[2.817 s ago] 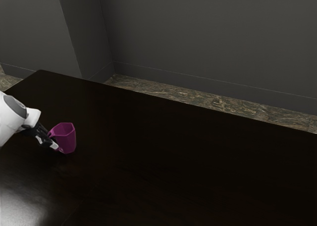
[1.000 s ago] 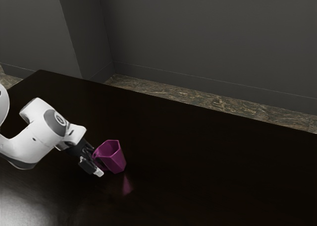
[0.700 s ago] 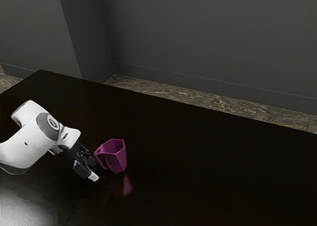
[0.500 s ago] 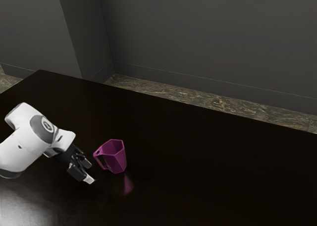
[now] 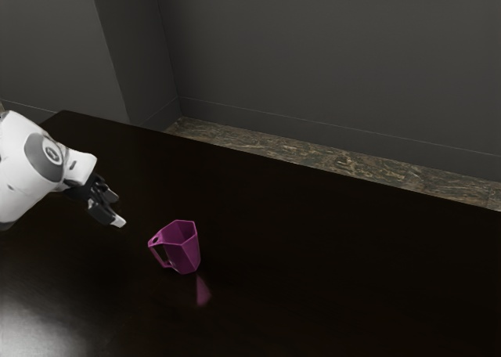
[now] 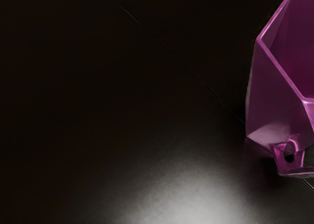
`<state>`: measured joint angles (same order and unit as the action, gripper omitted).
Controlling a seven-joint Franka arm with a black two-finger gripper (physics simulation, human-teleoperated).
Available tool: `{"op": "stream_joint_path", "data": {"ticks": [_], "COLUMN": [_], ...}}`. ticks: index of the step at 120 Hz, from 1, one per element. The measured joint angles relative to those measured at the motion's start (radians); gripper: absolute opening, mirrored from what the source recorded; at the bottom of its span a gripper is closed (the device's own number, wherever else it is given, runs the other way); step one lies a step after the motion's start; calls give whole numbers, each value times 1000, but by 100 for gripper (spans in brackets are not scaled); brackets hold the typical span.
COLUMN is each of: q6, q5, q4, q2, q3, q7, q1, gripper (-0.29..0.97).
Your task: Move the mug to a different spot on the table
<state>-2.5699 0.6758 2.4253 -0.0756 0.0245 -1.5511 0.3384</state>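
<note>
Mug [image 5: 178, 246] sits upright on the dark table [image 5: 329, 247], handle turned toward the pincer [image 5: 106, 206]. The pincer hangs well apart toward the exterior view's left, fingers spread, holding nothing. Reads like a finished set-down, since the mug stands unsupported.

The mug [image 5: 177, 247] [image 6: 279, 96] is the one obstacle on the dark surface [image 5: 329, 255] [image 6: 98, 116]. Open room lies all round the mug, back to the wall [image 5: 313, 52] behind it. The spread fingers [image 5: 115, 220] hang apart from the mug, to the exterior view's left of it.
</note>
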Motion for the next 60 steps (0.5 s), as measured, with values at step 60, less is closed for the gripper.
{"op": "stream_joint_path", "data": {"ticks": [60], "q6": [694], "q5": [-625], "q4": [-742], "q2": [92], "q3": [9], "q7": [647], "q1": [-8], "gripper": [68]}}
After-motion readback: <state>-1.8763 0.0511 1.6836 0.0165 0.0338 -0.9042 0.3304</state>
